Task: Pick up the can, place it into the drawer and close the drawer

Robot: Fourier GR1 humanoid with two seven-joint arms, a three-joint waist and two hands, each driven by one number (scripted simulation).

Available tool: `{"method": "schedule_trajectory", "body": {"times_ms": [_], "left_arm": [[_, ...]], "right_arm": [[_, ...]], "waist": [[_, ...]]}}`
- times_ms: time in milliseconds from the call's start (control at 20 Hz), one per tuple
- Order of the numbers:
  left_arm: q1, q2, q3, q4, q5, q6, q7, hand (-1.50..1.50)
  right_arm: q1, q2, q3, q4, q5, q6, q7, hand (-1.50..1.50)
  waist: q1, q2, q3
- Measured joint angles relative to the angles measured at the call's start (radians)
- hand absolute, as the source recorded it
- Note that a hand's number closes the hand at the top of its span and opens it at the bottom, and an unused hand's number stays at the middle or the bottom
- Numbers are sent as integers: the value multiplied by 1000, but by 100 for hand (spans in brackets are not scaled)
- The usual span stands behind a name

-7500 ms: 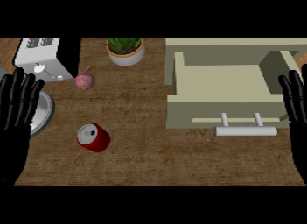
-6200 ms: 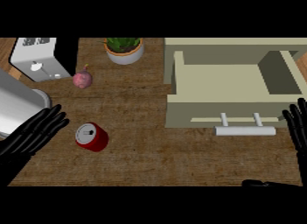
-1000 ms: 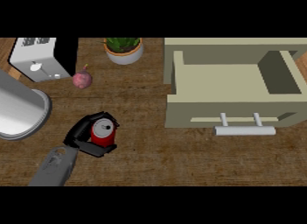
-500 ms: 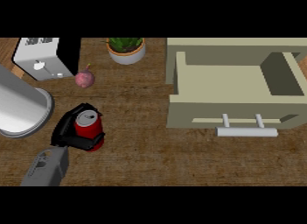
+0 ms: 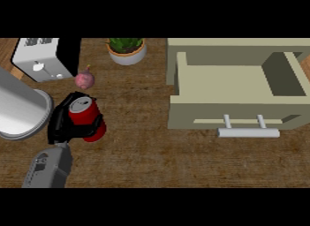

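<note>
A: Status?
B: Left hand (image 5: 62, 126) has its fingers curled round the can (image 5: 87, 119), left of centre on the counter (image 5: 150, 159). Grasp looks done.
A: Remaining?
B: Carry right to the open drawer (image 5: 239, 84), release, push shut. Right hand isn't visible.

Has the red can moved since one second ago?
Yes. The red metal can, held by the left hand, moved up the view toward the small pink vegetable.

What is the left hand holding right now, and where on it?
The left hand holds the red can, fingers curled round its side, silver top left clear. The right hand is not in view.
</note>
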Motion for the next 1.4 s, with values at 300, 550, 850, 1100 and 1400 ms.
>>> {"method": "schedule_trajectory", "body": {"times_ms": [300,550,850,1100,1400], "left_arm": [[-36,-35,-99,-197,-30,84,164,150],[-96,-45,-212,-322,-37,181,313,150],[-240,-48,-308,-331,-30,282,447,150],[-392,-49,-380,-296,-37,378,536,150],[-579,-49,-448,-236,-27,492,619,150]], "right_arm": [[39,12,26,-24,11,-1,-21,-150],[19,-4,-1,-34,-10,2,3,-150],[10,3,5,-26,-4,-6,2,-150],[14,5,6,-26,5,-3,-3,-150],[11,4,-1,-16,2,1,-11,-150]], "waist": [[-6,0,0],[-8,1,0],[-13,2,-1],[-17,3,-1],[-21,3,0]]}}
